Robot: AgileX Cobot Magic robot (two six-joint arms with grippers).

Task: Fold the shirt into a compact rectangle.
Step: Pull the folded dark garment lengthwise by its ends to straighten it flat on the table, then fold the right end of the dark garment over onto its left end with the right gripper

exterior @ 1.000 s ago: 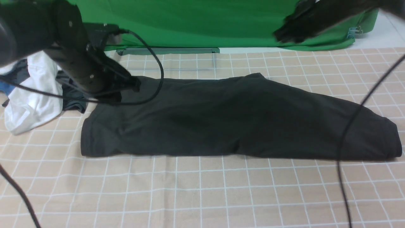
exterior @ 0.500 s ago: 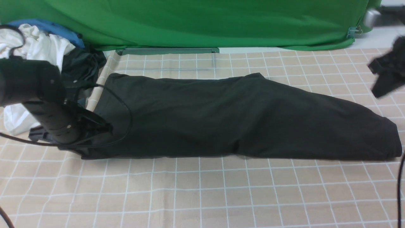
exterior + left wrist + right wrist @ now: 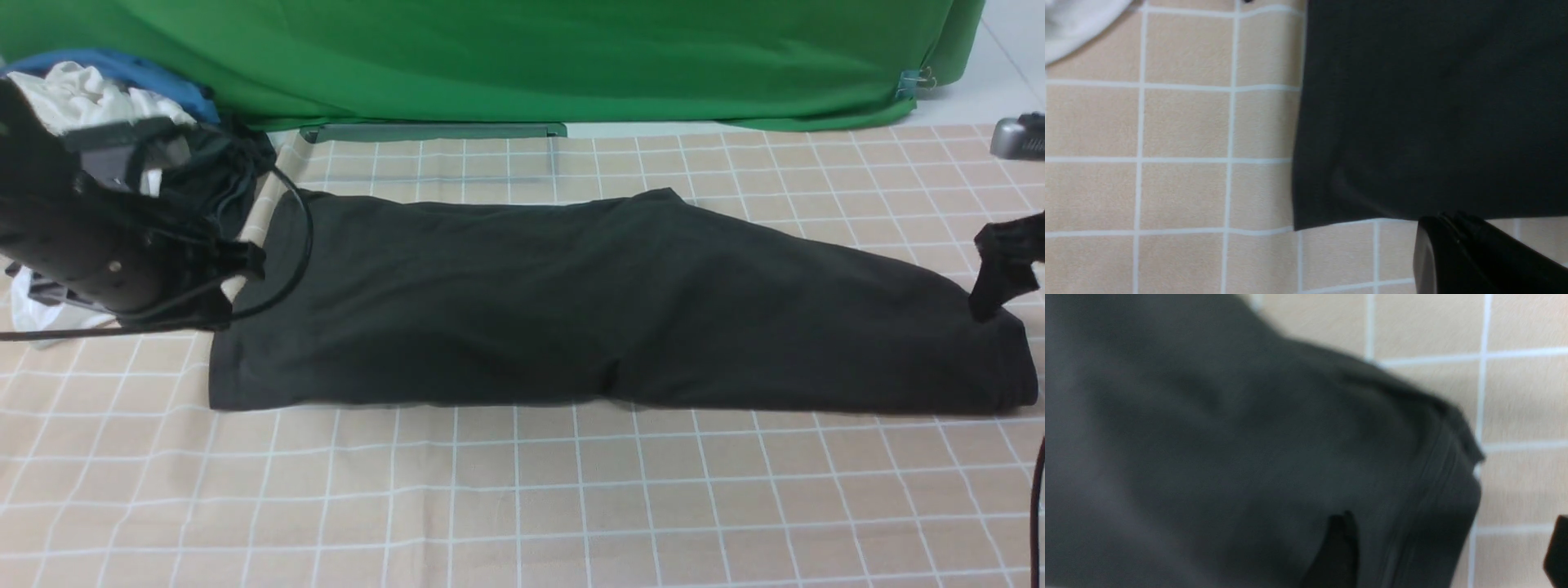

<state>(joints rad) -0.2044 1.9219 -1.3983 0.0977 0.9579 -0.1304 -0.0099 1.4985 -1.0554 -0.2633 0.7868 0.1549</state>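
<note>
The black shirt [image 3: 588,302] lies folded into a long flat strip across the checked tablecloth [image 3: 522,498]; no print shows. At its left end hangs my left gripper [image 3: 241,265], shut and empty. In the left wrist view the shut jaws of the left gripper [image 3: 1439,222] sit just off the shirt [image 3: 1433,102], near one corner. My right gripper [image 3: 1000,278] hangs over the shirt's right end. The right wrist view shows the right gripper [image 3: 1453,522] open wide, one finger over the shirt [image 3: 1229,457], the other over bare tablecloth.
A pile of white, blue and dark garments [image 3: 98,106] sits at the back left, behind my left arm. A green backdrop cloth [image 3: 531,57] hangs along the far edge. A black cable [image 3: 304,237] loops over the shirt's left end. The white garment's edge [image 3: 1069,32] shows in the left wrist view.
My right arm has come down from the upper right to the shirt's right end and its jaws have opened. My left arm has swung off the shirt's left end, staying shut. The shirt lies as before.
</note>
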